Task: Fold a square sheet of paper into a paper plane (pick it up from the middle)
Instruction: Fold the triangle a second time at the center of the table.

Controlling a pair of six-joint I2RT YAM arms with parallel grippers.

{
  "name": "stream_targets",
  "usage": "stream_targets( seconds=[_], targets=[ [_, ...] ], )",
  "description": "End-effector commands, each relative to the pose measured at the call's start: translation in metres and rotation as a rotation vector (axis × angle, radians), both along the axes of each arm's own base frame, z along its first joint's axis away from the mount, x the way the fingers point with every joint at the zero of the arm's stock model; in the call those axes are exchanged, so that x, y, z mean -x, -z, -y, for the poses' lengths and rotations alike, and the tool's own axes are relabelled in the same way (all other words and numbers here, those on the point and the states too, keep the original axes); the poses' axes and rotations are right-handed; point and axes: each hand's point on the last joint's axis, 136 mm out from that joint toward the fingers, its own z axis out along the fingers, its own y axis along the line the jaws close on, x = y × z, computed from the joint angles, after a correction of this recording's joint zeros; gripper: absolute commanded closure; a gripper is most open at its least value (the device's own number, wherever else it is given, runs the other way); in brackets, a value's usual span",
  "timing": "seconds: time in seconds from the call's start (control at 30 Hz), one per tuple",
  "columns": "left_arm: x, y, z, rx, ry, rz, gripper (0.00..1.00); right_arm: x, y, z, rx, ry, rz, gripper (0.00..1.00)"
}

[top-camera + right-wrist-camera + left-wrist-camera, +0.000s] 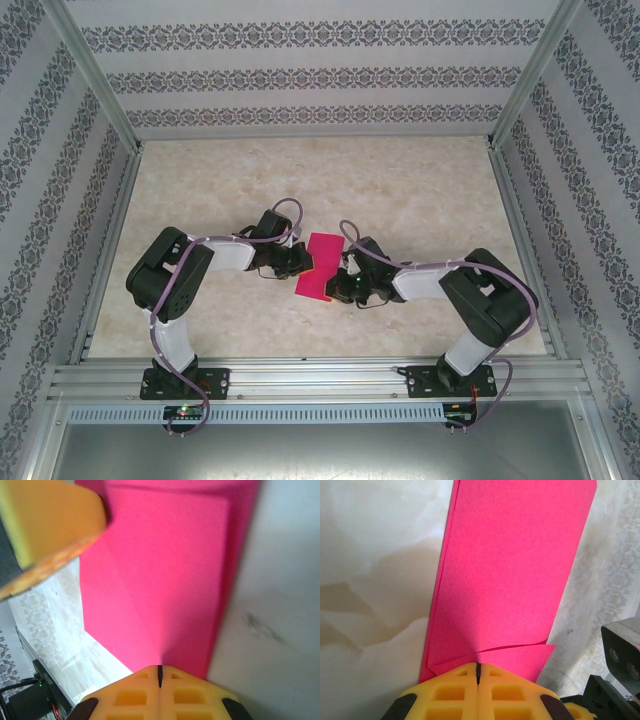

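The folded sheet of paper (318, 265) lies mid-way across the table (420, 190). Its pinched edges are hidden under fully closed fingers: left gripper (299, 262) at 9 o'clock, right gripper (339, 286) at 4. Bare surface spreads toward 12 o'clock.

Sheet of paper (318, 265) there in the middle of the table (420, 190), right between the two arms. Left gripper (299, 262) comes in on its left side, towards the far end. Right gripper (338, 287) is on its right side, nearer the bases. Each one's fingertips sit over the paper's edge, facing the other across it.
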Motion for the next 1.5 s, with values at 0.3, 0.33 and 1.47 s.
stream_targets(
  seconds=[0.3, 0.33, 1.47],
  targets=[
    [0.016, 0.031, -0.017, -0.099, -0.033, -0.083, 0.93, 0.031, 0.004, 0.028, 0.085, 0.000, -0.056, 0.94],
    [0.017, 0.029, -0.015, -0.092, -0.031, -0.082, 0.93, 0.027, -0.001, 0.030, 0.089, 0.009, -0.038, 0.93],
    [0.025, 0.021, -0.014, -0.075, -0.065, -0.091, 0.92, -0.056, -0.010, 0.006, 0.031, 0.169, 0.016, 0.70]
  ],
)
